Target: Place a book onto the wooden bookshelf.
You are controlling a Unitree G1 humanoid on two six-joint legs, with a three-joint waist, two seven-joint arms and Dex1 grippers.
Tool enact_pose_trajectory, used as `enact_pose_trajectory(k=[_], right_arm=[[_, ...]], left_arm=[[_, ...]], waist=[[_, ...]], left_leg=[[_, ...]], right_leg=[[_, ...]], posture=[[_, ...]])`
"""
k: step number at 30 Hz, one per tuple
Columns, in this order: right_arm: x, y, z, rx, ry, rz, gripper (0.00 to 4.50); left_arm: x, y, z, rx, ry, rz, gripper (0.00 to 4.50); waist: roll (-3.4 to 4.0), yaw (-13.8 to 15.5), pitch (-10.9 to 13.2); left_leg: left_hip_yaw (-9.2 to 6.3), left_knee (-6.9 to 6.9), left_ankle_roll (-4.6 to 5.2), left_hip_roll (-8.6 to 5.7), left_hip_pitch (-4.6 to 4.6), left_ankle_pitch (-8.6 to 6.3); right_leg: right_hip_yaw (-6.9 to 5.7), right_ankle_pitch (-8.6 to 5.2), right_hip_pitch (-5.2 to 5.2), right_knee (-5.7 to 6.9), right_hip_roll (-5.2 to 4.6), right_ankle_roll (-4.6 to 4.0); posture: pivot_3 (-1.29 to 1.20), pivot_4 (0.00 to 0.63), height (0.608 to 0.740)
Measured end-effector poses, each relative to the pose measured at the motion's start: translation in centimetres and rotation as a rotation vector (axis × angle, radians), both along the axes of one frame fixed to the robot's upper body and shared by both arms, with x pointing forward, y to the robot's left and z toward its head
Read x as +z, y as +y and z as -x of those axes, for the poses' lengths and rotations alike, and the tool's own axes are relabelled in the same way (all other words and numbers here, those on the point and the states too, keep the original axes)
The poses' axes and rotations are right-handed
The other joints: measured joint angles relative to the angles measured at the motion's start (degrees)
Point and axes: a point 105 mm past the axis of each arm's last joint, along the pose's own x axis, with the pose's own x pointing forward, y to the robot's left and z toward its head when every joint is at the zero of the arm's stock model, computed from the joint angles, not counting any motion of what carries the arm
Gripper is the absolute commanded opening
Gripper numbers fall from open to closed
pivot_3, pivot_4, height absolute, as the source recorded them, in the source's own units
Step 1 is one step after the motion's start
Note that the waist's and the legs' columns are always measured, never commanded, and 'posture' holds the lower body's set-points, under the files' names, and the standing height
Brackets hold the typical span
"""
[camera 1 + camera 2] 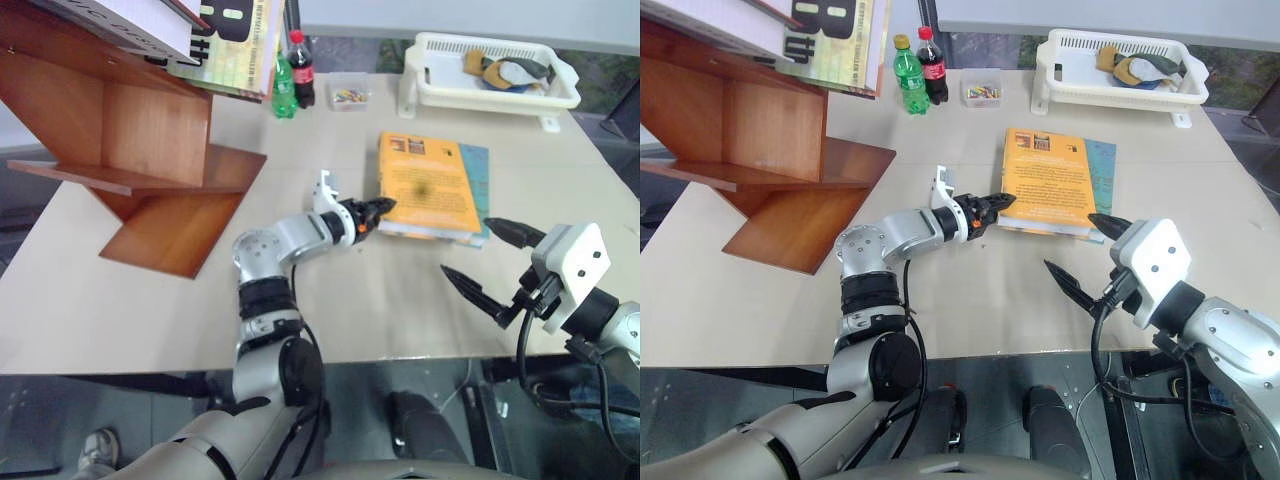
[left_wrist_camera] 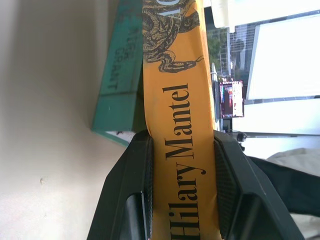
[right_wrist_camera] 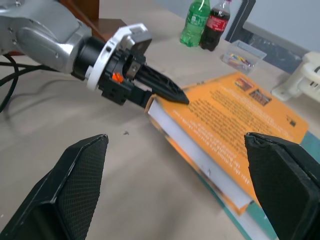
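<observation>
Left wrist view has the left gripper (image 1: 372,212) opening around the spine of the book (image 1: 427,184), which lies on a teal book (image 1: 474,168) well apart from the wooden bookshelf (image 1: 130,140), presumably to let go, while the right gripper (image 1: 484,260) gapes empty beside it.

The book (image 1: 425,183) is lying flat on the worktop (image 1: 380,290), resting on top of a thinner book (image 1: 476,170). To its left the wooden bookshelf (image 1: 140,150) is standing; behind the book a basket (image 1: 490,95) is sitting, and two bottles (image 1: 293,75) and a small box (image 1: 348,95) are standing behind it to the left. The left tool (image 1: 372,213) is sitting at the book's near left corner; the right tool (image 1: 480,262) is hanging before its right side.
</observation>
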Motion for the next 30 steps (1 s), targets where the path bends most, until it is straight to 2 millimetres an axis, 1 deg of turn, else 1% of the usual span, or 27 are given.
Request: enact_pose_trajectory(k=[1,2,3,4,7,11,12,13,15,16,18,20,24,30], right_arm=[[0.0,0.0,-0.1,0.0,-0.001,-0.001,4.5],[0.0,-0.1,-0.1,-0.002,0.001,-0.001,4.5],[0.0,-0.1,-0.1,-0.002,0.004,-0.002,4.5],[-0.1,-0.1,-0.2,-0.002,0.006,-0.002,4.5],[-0.1,-0.1,-0.3,-0.002,0.008,-0.002,4.5],[0.1,0.0,-0.3,0.006,0.001,0.0,4.5],[0.1,0.1,-0.3,0.013,0.0,0.0,4.5],[0.1,0.2,-0.3,0.015,0.0,0.0,4.5],[0.1,0.4,-0.4,0.027,0.001,0.0,4.5],[0.0,0.6,-0.4,0.038,0.004,0.0,4.5],[0.1,0.7,-0.4,0.046,-0.001,0.0,4.5],[0.1,0.7,-0.5,0.044,-0.007,0.001,4.5],[0.1,0.6,-0.5,0.041,-0.006,0.003,4.5],[0.0,0.6,0.1,0.018,-0.012,0.007,4.5]], left_arm=[[-0.8,-0.2,0.2,-0.012,0.022,-0.011,3.22],[-1.6,-0.4,0.4,-0.026,0.047,-0.018,3.81],[-1.9,-0.4,0.5,-0.031,0.055,-0.017,4.4],[-2.0,-0.4,0.5,-0.032,0.055,-0.017,4.47],[-1.5,0.5,0.3,-0.043,0.019,-0.029,4.47],[-0.6,4.2,-0.6,-0.026,-0.022,-0.054,4.47],[-0.1,5.5,-0.9,-0.02,-0.033,-0.059,4.47],[0.1,6.1,-1.0,-0.016,-0.038,-0.063,4.47],[1.3,7.5,-1.6,-0.023,-0.061,-0.056,4.47],[1.8,7.7,-1.8,-0.038,-0.065,-0.041,4.47],[2.4,7.7,-2.1,-0.067,-0.071,-0.036,4.47],[2.6,6.9,-2.4,-0.111,-0.065,-0.022,4.47],[1.2,5.6,-2.9,-0.162,-0.036,-0.03,4.47],[0.7,3.8,-3.5,-0.191,-0.075,-0.029,4.47]], waist=[[0.0,-0.02,0.0],[0.0,-0.02,0.0],[-0.01,-0.03,0.01],[-0.01,-0.04,0.01],[0.0,-0.23,0.0],[0.01,-0.41,0.0],[0.01,-0.37,0.0],[0.01,-0.34,0.0],[0.01,-0.1,0.01],[0.0,0.11,0.01],[0.0,0.28,0.01],[0.0,0.32,0.01],[0.0,-0.02,0.01],[-0.01,-0.13,0.01]], left_leg=[[0.0,0.0,0.0,0.0,-0.01,0.0],[0.0,0.0,0.0,0.0,-0.01,0.0],[0.0,0.0,0.0,0.0,-0.02,0.0],[-0.01,0.0,0.0,0.0,-0.02,0.0],[-0.01,0.0,0.0,0.01,0.0,0.0],[-0.03,0.0,0.0,0.05,0.02,0.0],[-0.03,0.0,0.0,0.05,0.01,0.0],[-0.03,0.0,0.0,0.05,0.0,0.0],[-0.04,0.01,0.0,0.03,-0.03,0.0],[-0.05,0.01,-0.01,0.0,-0.05,0.0],[-0.06,0.02,-0.01,-0.04,-0.08,0.0],[-0.06,0.02,-0.01,-0.1,-0.09,0.0],[-0.08,0.0,0.0,-0.09,-0.1,0.0],[-0.09,-0.01,0.01,-0.07,-0.1,0.0]], right_leg=[[0.0,0.0,0.0,0.0,0.0,0.0],[0.0,0.0,-0.01,0.0,0.0,0.0],[0.0,0.0,-0.01,0.0,0.0,0.0],[0.0,0.0,-0.01,0.0,0.0,0.0],[0.0,0.0,-0.01,0.01,0.01,-0.01],[-0.02,-0.01,-0.03,0.04,0.05,-0.01],[-0.04,-0.01,-0.03,0.04,0.05,-0.01],[-0.05,-0.01,-0.03,0.04,0.05,-0.01],[-0.09,-0.01,-0.02,0.01,0.01,-0.01],[-0.11,-0.01,-0.01,-0.01,-0.02,-0.01],[-0.13,-0.01,0.0,-0.04,-0.07,0.0],[-0.13,-0.01,0.01,-0.07,-0.11,0.0],[-0.14,-0.01,-0.01,-0.05,-0.09,-0.01],[-0.15,-0.01,-0.01,-0.05,-0.08,-0.01]], posture=[[0.0,0.15,0.74],[0.0,0.15,0.74],[0.0,0.15,0.74],[0.0,0.15,0.74],[0.0,0.15,0.74],[0.0,0.15,0.74],[0.0,0.15,0.74],[0.0,0.15,0.74],[0.0,0.15,0.74],[0.0,0.15,0.74],[0.0,0.15,0.74],[0.0,0.15,0.74],[0.0,0.15,0.74],[0.0,0.15,0.74]])
